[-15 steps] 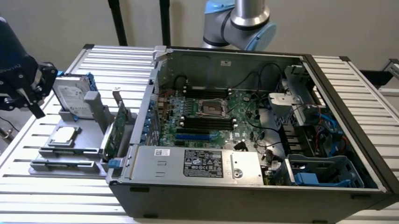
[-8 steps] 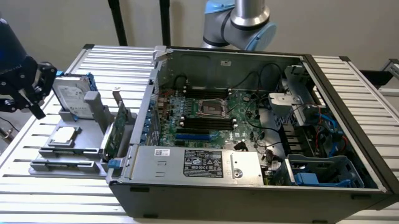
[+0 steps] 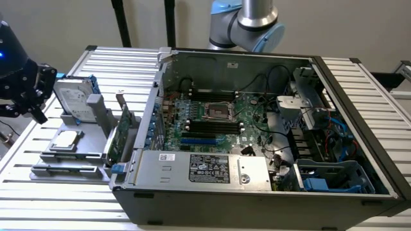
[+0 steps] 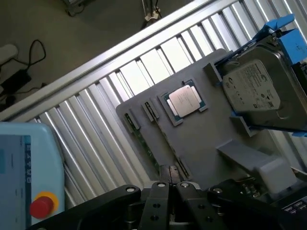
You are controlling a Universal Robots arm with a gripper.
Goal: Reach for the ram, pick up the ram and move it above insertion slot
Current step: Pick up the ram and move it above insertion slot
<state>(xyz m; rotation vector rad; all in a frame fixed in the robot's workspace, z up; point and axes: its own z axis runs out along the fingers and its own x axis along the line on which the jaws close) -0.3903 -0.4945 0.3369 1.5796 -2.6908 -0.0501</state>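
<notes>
The ram (image 4: 148,149) is a thin green strip standing on edge in a slot of the grey holder (image 4: 206,139), between two small grey brackets. My gripper (image 4: 170,188) hangs over the holder's near edge, close to one end of the ram and not touching it. Its two black fingers (image 4: 158,201) lie together, shut on nothing. In the exterior view my gripper (image 3: 29,111) is at the far left, above the table beside the holder (image 3: 70,163). The motherboard's black slots (image 3: 212,126) lie inside the open computer case (image 3: 257,192).
On the holder sit a silver processor (image 4: 184,101) and a hard drive in a blue frame (image 4: 256,86). A broad green expansion card (image 3: 114,139) stands against the case's side. A teach pendant with a red stop button (image 4: 42,206) lies on the slatted table (image 4: 96,124).
</notes>
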